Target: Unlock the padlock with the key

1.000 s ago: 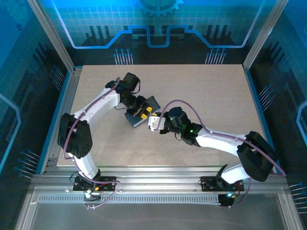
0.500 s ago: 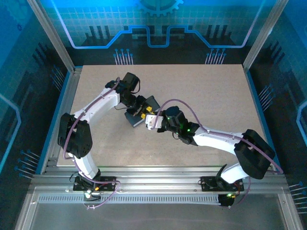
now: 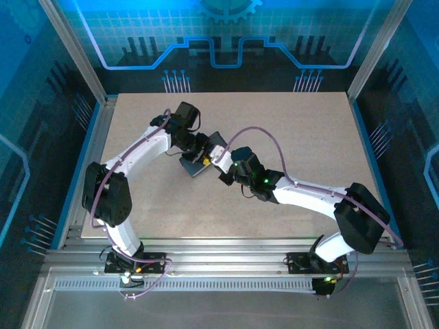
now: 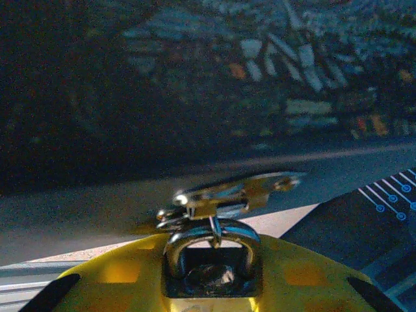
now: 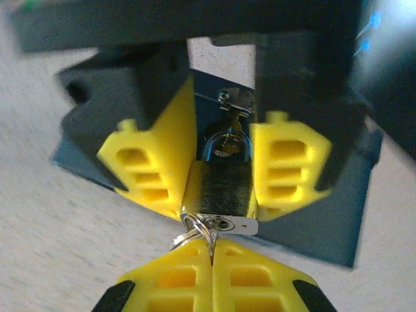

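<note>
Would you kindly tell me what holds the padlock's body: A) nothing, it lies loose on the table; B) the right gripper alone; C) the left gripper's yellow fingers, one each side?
C: the left gripper has a yellow finger pressed on each side of the padlock, while the right gripper is shut on the key below.

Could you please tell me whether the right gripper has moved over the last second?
Yes. The right gripper has shifted toward the far edge of the table, closing in on the dark-blue tin.
</note>
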Motion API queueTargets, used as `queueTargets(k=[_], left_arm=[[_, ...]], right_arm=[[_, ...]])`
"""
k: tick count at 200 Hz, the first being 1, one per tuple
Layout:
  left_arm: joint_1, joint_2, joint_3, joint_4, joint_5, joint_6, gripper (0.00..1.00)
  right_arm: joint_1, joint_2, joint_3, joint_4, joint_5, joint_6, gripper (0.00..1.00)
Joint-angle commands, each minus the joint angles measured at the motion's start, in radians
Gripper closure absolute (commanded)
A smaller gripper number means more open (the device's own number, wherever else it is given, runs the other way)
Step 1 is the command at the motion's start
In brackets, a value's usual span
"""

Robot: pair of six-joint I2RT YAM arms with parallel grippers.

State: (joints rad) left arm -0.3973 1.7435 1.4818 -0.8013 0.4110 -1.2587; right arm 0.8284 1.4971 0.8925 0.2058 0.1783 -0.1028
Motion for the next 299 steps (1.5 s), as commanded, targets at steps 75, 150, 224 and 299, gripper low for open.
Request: queueTargets(k=[75,150,224,299], left_arm=[[-0.026,-0.064,-0.017,0.047,0.031,-0.003,1.0],[-0.002,-0.062,0.014,-0.018,0.029,0.042,1.0],[0.008,-0.046,0.047,-0.065,0.039,0.078,1.0],[-0.007,0.002,0.13,-0.152,0.061,0.122,1.0]], right_arm=[[-0.112,0.1,-0.056,0.386,-0.403,1.606,0.95],[-0.22,0.027,-0.063,0.159,-0.563,1.535,0.59],[-0.332,-0.155,0.102,-0.453,-0.633,0.558,0.6],[-0.095,-0.262,-0.141,0.045,-0.137,-0.577,0.66]])
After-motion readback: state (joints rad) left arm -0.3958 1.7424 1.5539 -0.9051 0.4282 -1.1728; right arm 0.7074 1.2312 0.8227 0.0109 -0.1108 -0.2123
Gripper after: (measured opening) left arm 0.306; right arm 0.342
